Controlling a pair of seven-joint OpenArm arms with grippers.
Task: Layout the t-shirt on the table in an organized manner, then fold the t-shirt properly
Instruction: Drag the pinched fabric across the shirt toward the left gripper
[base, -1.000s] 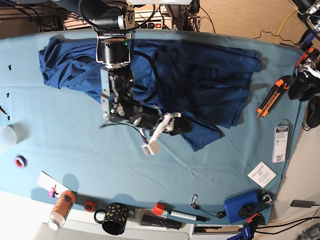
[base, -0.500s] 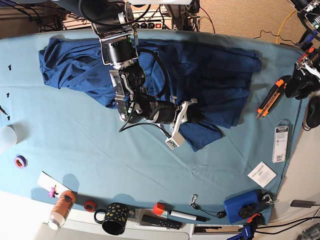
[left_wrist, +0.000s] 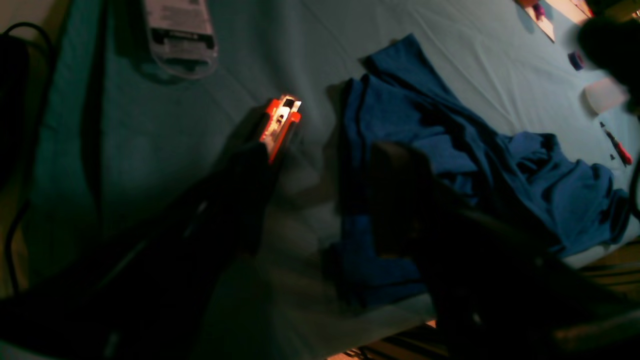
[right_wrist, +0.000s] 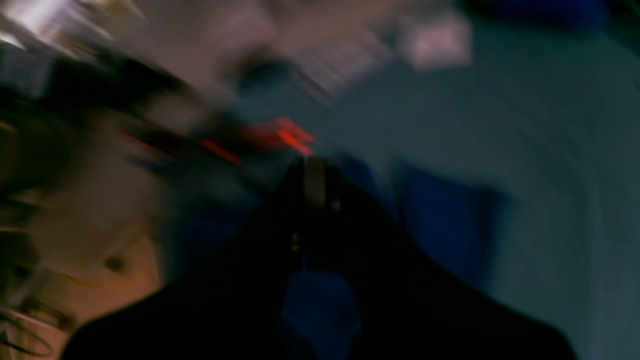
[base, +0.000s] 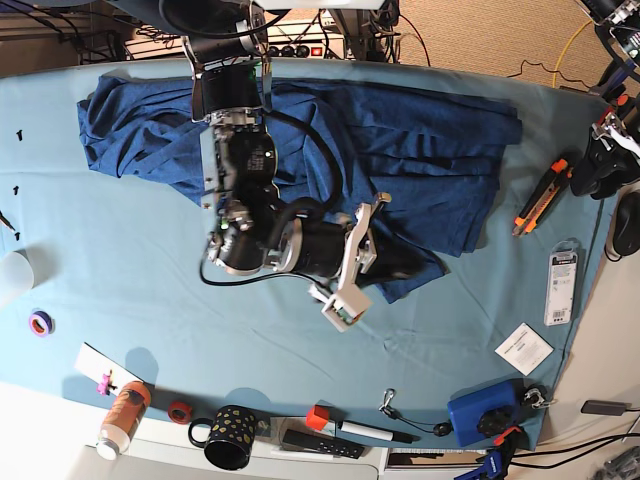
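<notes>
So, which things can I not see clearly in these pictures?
- Right gripper, base view: its tips lie dark against the t-shirt, so the gap between them is hard to see.
- Right wrist view: motion blur smears everything; the gripper is a dark shape.
- Left gripper, left wrist view: underexposed, with dark fingers.
- Left arm, base view: cut by the frame's right edge.
- T-shirt: the right arm covers its middle.

The base view is bright, evenly lit and sharp, with short soft shadows under the arm on the counter (base: 120, 250) and some bending toward the edges. The left wrist view is dim, its near parts dark and out of focus, only the orange utility knife (left_wrist: 280, 122) catching light. The right wrist view is smeared by motion blur, dark below.
</notes>
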